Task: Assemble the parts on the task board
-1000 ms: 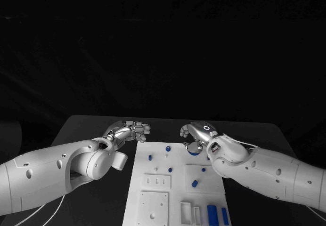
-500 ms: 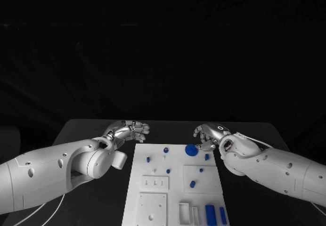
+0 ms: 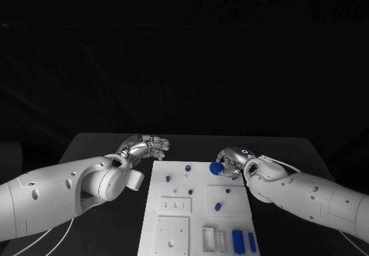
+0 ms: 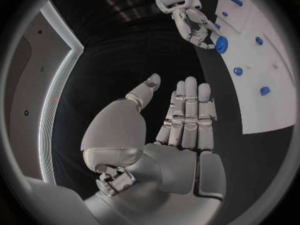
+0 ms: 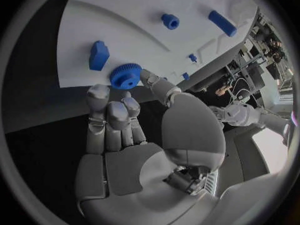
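- Right hand [image 3: 233, 160]: at the task board's [image 3: 175, 176] far right corner, its fingertips [image 5: 119, 106] part open at a blue gear [image 3: 217, 168]. The right wrist view shows the toothed disc just beyond the fingertips, with the thumb at its edge. Judged not held at this moment.
- Blue gear: at the board's far edge, over or on the white surface. Whether it is already seated on a post cannot be told.
- Left hand [image 3: 147, 147]: off the board, above the black table [image 3: 92, 144] just beyond the far left corner. The left wrist view shows the palm flat, fingers [image 4: 187, 110] straight and side by side, thumb apart, holding nothing.
- Progress: several small blue pieces [image 3: 188, 168] stand in the board's far half, apparently placed. Blue bars [image 3: 238, 241] lie in a row near the near right edge, and look like stock still to be fitted.
- Sockets at the near left of the board appear unfilled; the assembly is judged partway done, with the gear as the step in hand.
- Markings: no brand, label or legible writing on board, parts or arms.
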You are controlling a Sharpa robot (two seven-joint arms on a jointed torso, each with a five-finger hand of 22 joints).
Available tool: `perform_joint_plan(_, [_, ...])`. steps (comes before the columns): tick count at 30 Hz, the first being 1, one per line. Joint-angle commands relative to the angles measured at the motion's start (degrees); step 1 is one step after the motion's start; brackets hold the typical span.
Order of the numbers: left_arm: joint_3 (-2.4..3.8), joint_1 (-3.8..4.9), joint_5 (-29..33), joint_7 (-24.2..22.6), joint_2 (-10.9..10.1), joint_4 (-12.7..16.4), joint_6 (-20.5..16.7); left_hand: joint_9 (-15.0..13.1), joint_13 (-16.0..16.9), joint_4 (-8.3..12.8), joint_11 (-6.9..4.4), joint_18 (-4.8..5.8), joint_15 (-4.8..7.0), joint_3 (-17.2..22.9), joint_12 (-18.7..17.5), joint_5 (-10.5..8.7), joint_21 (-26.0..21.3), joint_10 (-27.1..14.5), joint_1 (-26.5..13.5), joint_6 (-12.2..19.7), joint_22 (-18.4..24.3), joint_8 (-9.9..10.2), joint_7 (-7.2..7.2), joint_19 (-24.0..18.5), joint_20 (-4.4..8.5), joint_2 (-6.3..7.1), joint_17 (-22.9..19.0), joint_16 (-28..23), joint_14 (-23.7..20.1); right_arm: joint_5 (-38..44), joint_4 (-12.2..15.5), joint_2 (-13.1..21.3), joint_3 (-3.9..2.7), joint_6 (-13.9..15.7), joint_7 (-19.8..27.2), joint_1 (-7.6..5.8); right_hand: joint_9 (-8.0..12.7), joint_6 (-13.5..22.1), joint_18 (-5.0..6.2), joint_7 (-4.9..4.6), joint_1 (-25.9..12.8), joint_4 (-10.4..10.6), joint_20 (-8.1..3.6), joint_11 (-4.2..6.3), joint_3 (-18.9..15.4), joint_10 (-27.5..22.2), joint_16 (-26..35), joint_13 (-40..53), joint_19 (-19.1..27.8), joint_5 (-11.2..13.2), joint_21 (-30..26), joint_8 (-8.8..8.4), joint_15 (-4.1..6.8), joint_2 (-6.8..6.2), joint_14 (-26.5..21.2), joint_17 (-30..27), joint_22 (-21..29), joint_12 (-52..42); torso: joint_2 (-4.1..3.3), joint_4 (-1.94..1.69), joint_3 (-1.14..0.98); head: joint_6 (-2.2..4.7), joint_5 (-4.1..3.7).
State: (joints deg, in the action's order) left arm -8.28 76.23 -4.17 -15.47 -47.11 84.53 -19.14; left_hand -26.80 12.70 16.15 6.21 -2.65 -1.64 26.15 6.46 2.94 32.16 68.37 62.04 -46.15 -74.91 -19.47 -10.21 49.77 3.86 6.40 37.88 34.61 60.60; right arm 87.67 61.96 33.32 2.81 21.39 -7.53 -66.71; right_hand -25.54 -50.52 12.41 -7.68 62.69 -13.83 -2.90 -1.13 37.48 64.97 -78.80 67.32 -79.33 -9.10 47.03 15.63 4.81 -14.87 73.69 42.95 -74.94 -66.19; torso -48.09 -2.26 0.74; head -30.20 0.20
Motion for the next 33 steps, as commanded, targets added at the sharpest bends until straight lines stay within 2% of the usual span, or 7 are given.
perform_joint_plan(1, [0.04,0.02,-0.4,-0.7,0.3,0.0,1.0,-0.1,0.1,-0.1,0.20,-0.98,-0.10,0.3,-0.2,0.12,0.4,-0.1,-0.4,0.1,-1.0,0.3,-0.16,-0.5,0.09,0.18,0.1,0.3,-0.4,-0.6,-0.6,-0.2,-0.02,-0.5,1.3,0.20,0.1,-0.1,2.59,-0.48,-0.4,0.0,-0.80,-0.49,-0.2,-0.6,-0.4,0.1,-0.2,-0.4,0.5,-0.15,-0.10,0.29,-0.3,0.3,-1.4,-0.6,-0.04,-0.04,0.01,-0.22,0.22])
perform_joint_plan(3, [0.04,0.02,-0.4,-0.6,0.3,0.0,1.0,-0.1,0.1,-0.1,0.20,-0.98,-0.10,0.3,-0.2,0.12,0.4,-0.1,-0.4,0.1,-1.0,0.3,-0.16,-0.5,0.09,0.18,0.1,0.3,-0.4,-0.5,-1.0,-0.4,-0.02,-0.1,1.3,0.25,0.0,-0.1,2.59,-0.48,-0.4,0.0,-0.86,-0.48,-0.2,-0.6,-0.5,0.2,-0.2,-0.5,0.7,-0.14,-0.09,0.43,-0.4,0.5,-1.4,-0.7,-0.03,-0.14,0.09,-0.19,0.16])
perform_joint_plan(6, [0.03,0.02,-0.4,-0.6,0.3,0.0,1.0,-0.1,0.1,-0.1,0.21,-0.98,-0.10,0.3,-0.2,0.12,0.4,-0.1,-0.4,0.1,-1.0,0.3,-0.16,-0.5,0.09,0.18,0.1,0.3,-0.4,-0.6,-1.4,-0.5,-0.02,0.1,1.3,0.27,0.0,-0.2,2.59,-0.45,-0.4,0.0,-0.95,-0.46,-0.1,-0.5,-0.5,0.3,-0.1,-0.5,1.0,-0.08,-0.07,0.72,-0.4,0.7,-1.4,-1.1,-0.01,-0.10,0.10,-0.22,0.16])
perform_joint_plan(8, [0.03,0.02,-0.4,-0.6,0.3,0.0,1.0,-0.1,0.1,-0.1,0.21,-0.98,-0.10,0.3,-0.3,0.12,0.4,-0.1,-0.4,0.1,-1.0,0.3,-0.16,-0.5,0.09,0.17,0.1,0.3,-0.4,-0.6,-1.6,-0.5,-0.02,0.2,1.3,0.27,0.0,-0.2,2.59,-0.44,-0.3,0.0,-0.98,-0.45,0.0,-0.4,-0.5,0.4,-0.1,-0.4,1.1,-0.09,-0.06,0.79,-0.4,0.8,-1.4,-1.2,-0.03,-0.05,0.02,-0.29,0.31])
perform_joint_plan(18, [0.03,0.03,-0.6,-0.6,0.2,0.0,1.1,-0.1,0.1,-0.1,0.21,-0.97,-0.11,0.3,-0.3,0.12,0.4,-0.1,-0.4,0.1,-1.0,0.3,-0.17,-0.5,0.08,0.18,0.1,0.3,-0.4,-0.6,-1.7,-0.8,-0.03,1.3,1.3,0.26,0.2,0.2,2.59,-0.55,-0.6,0.3,-1.07,-0.55,0.2,-0.6,-0.5,0.2,0.2,-0.4,1.7,-0.33,-0.15,0.98,-0.5,1.3,-1.4,-1.5,-0.01,-0.01,-0.06,-0.38,0.38])
perform_joint_plan(29, [0.03,0.04,-0.7,-0.5,0.1,0.1,1.0,-0.1,0.2,-0.1,0.21,-0.97,-0.12,0.3,-0.3,0.12,0.4,-0.1,-0.5,0.1,-1.0,0.3,-0.17,-0.5,0.08,0.19,0.1,0.3,-0.4,-0.8,-2.9,-1.7,-0.04,-0.1,1.0,0.25,0.1,0.0,2.59,-0.56,-0.9,0.6,-1.10,-0.56,0.3,-0.9,-0.5,0.0,0.3,-0.4,2.0,-0.28,-0.16,1.09,-0.5,1.4,-1.4,-1.4,-0.03,-0.01,0.02,-0.72,0.55])
perform_joint_plan(33, [0.03,0.04,-0.7,-0.4,0.1,0.3,1.0,-0.1,0.2,-0.1,0.21,-0.97,-0.12,0.3,-0.3,0.12,0.4,-0.1,-0.5,0.1,-1.0,0.3,-0.17,-0.6,0.08,0.21,0.1,0.3,-0.4,-0.8,-3.6,-2.1,-0.04,-0.4,0.9,0.25,0.2,0.1,2.59,-0.56,-1.1,0.8,-1.14,-0.57,0.3,-0.9,-0.4,0.0,0.4,-0.3,2.1,-0.30,-0.17,1.12,-0.5,1.6,-1.3,-1.4,-0.10,-0.12,0.03,-0.69,0.66])
